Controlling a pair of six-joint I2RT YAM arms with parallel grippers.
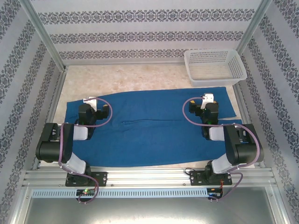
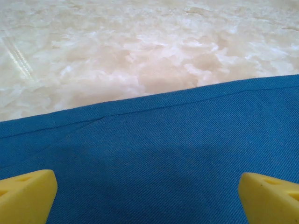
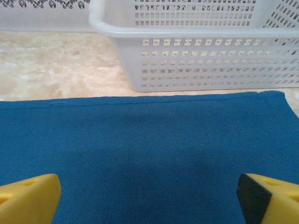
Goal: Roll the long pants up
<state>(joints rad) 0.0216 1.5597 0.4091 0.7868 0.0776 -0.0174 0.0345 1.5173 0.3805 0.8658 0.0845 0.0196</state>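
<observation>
Pants (image 1: 154, 128) lie left-right across tabletop (image 1: 135, 77); left gripper (image 2: 149, 196) over left end, right gripper (image 3: 149, 196) over right, both spread.

The pants (image 1: 154, 126) are plain deep blue with a fine twill grain. The table (image 1: 131, 77) is cream, marbled beige. The basket (image 1: 214, 80) is white, its sides a grid of holes. The walls (image 1: 140, 28) carry dark ornamental bands on white. The fingers (image 2: 25, 193) are yellow (one right finger has a black face).
</observation>
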